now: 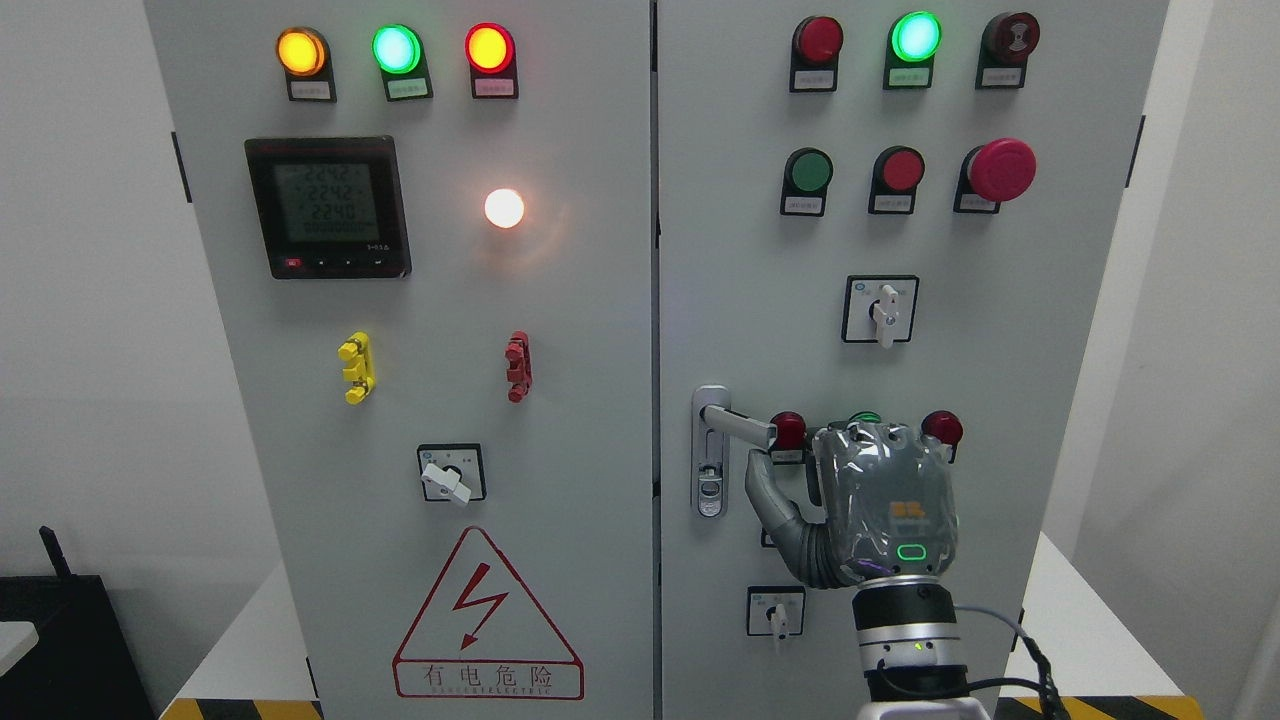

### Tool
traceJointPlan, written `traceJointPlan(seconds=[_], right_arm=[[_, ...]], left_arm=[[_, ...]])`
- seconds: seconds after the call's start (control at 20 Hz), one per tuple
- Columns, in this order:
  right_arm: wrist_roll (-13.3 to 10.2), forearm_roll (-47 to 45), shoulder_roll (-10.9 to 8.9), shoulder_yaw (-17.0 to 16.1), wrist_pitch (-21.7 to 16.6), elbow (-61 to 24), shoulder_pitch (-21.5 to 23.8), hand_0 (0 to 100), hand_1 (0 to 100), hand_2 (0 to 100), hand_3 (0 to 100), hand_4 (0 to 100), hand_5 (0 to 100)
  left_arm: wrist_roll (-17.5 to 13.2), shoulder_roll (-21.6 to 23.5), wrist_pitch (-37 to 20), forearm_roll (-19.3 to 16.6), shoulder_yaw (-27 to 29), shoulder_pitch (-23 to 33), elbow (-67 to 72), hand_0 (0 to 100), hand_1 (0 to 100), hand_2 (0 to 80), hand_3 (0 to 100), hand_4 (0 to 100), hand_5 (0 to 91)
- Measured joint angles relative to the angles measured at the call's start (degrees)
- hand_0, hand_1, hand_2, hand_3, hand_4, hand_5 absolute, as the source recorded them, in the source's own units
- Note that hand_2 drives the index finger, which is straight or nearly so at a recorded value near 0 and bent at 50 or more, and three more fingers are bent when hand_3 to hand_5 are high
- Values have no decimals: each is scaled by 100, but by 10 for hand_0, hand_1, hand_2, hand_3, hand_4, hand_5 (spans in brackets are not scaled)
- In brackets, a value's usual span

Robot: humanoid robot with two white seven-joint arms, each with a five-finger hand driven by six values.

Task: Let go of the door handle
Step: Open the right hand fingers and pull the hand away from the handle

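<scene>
Grey cabinet (560,620) — lit pilot lamps (396,48), digital meter (328,207), hazard triangle (487,620).

The right hand (880,495) is raised upright on its wrist, back toward the camera, thumb stretched out left.

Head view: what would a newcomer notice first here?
Most striking are the lit lamps along the top of the grey cabinet and the red lightning warning triangle low on its left door. At lower right, the robot's right hand is up at the silver door handle.
</scene>
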Motion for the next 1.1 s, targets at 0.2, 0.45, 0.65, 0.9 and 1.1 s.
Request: traceJointPlan(seconds=[0.2,0.45,0.65,0.9,1.1], right_arm=[[-67,-5,-16,6,-80,-117,193,513,169,952,1000,932,927],[-257,-37,-56,-3,-372,-314,397,523,164,867,1000,878,861],[-464,-306,-138,-26,-777,-467,488,523,156,594,864,724,650],[-616,-888,-340,-72,-1130,-681,652,538,101,324,499,405,277],[-649,-1351,-457,-207,-1640,-826,879,529,74,217,306,199,53]], left_arm=[[0,0,0,0,0,1,0,120,389,0,0,0,0],[0,0,0,0,0,2,0,120,389,0,0,0,0],[0,0,0,0,0,1,0,120,389,0,0,0,0],[0,0,2,0,0,-1,0,120,389,0,0,0,0],[0,0,2,0,0,0,0,120,389,0,0,0,0]])
